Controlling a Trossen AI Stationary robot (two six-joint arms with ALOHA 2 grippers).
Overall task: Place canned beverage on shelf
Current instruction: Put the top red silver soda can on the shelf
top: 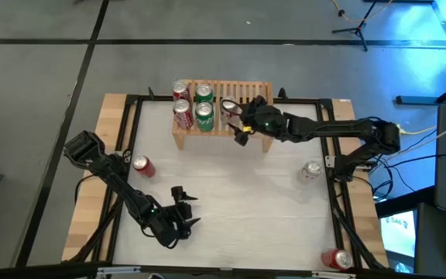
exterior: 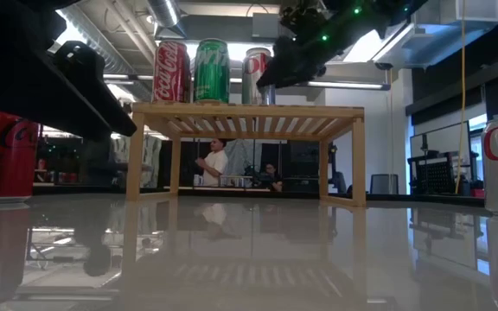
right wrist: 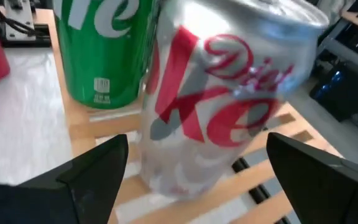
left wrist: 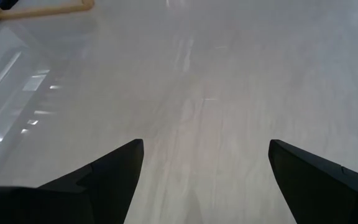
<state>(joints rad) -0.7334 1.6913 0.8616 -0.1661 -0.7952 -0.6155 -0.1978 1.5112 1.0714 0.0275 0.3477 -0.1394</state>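
The shelf stands at the far middle of the white table, and five cans are on its slatted top: two red cans at the left end, two green cans just beside them, and a silver Diet Coke can next in the row. The right gripper reaches in from the right side and sits at this silver can, its dark fingers spread wide on either side of it; the can stands upright on the slats between them, a little apart from the nearer green can, and whether the pads touch its wall cannot be told. In the low view the gripper hangs above the shelf's right half, covering part of the silver can, while the span of slats to the right of it is bare. Loose cans lie about the table: a red can near the left edge, a silver can near the right edge, and another red can at the near right corner by the frame. The left gripper waits low over the near left part of the table, well apart from the shelf, its jaws open with only bare tabletop between them.
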